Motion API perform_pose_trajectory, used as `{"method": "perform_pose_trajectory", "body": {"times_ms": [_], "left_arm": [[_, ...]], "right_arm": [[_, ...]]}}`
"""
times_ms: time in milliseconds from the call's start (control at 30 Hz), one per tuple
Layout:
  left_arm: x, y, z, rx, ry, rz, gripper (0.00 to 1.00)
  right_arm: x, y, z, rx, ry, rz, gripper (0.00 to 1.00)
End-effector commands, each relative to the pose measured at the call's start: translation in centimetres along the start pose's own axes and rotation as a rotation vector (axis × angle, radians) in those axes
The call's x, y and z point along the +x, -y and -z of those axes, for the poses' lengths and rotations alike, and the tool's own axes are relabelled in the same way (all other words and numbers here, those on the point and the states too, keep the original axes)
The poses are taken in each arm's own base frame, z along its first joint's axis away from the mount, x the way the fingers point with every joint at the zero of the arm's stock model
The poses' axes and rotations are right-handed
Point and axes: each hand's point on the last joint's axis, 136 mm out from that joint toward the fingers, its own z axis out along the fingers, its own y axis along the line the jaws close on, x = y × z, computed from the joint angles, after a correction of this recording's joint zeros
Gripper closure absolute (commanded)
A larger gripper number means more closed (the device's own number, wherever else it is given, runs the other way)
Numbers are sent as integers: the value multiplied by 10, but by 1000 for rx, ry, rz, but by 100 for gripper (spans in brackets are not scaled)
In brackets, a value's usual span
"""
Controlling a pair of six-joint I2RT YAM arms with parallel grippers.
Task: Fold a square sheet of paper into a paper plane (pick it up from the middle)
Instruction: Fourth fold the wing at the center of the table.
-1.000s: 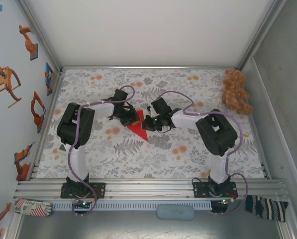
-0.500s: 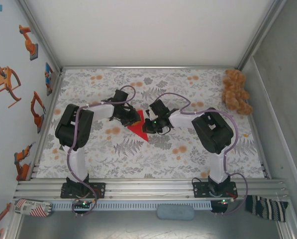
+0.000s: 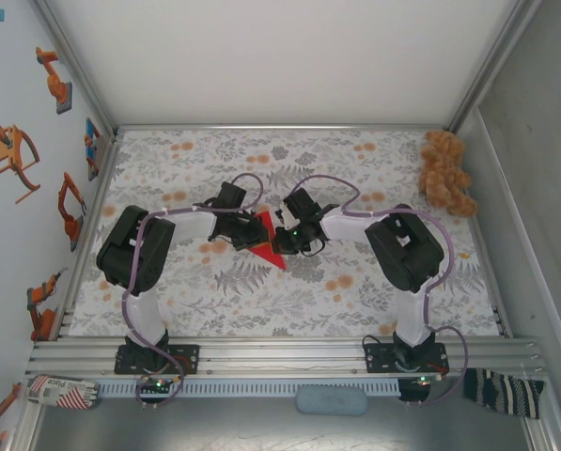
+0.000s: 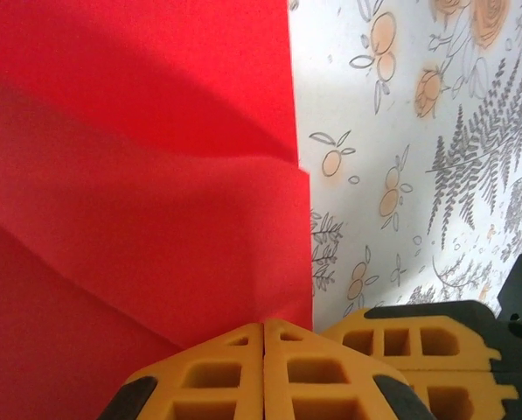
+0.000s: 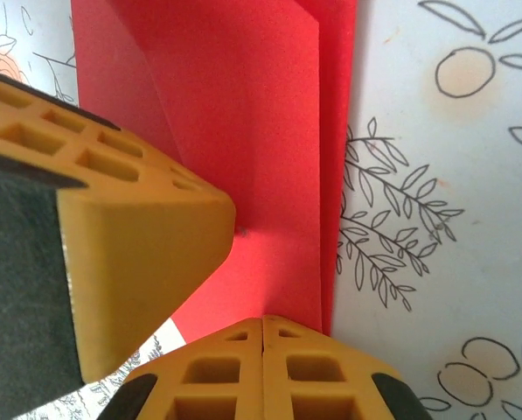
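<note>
The red sheet of paper (image 3: 272,248) lies in the middle of the floral table, folded into a narrow shape with a sharp tip toward the near edge. My left gripper (image 3: 251,235) is at its left side, shut, its tips (image 4: 262,325) pinched where the creased red layers (image 4: 138,175) meet and one flap stands raised. From the right, my right gripper (image 3: 281,239) is shut with its tips (image 5: 262,320) down on the paper's folded edge (image 5: 269,131). The left fingers (image 5: 138,236) touch the sheet right beside it.
A brown teddy bear (image 3: 446,175) sits at the back right corner. The floral tablecloth (image 3: 355,291) is bare around the arms. Metal rails (image 3: 280,352) run along the near edge, and side walls close in left and right.
My left gripper has moved slightly toward the near edge and closed. The flat red triangle now looks narrower, with one flap lifted. The right gripper lowered slightly and stays shut.
</note>
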Motion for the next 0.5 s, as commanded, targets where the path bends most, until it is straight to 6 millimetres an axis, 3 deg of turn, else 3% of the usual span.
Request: {"method": "perform_pose_trajectory", "body": {"times_ms": [0,200,467], "left_arm": [[-1,4,-8,23,-10,-32,92],[-1,-7,-13,-24,-22,-30,92],[-10,-46,-8,-132,-31,23,90]], "right_arm": [[36,29,-5,110,-110,-44,100],[40,35,-8,125,-124,-51,100],[55,57,-7,216,-181,-32,100]]}}
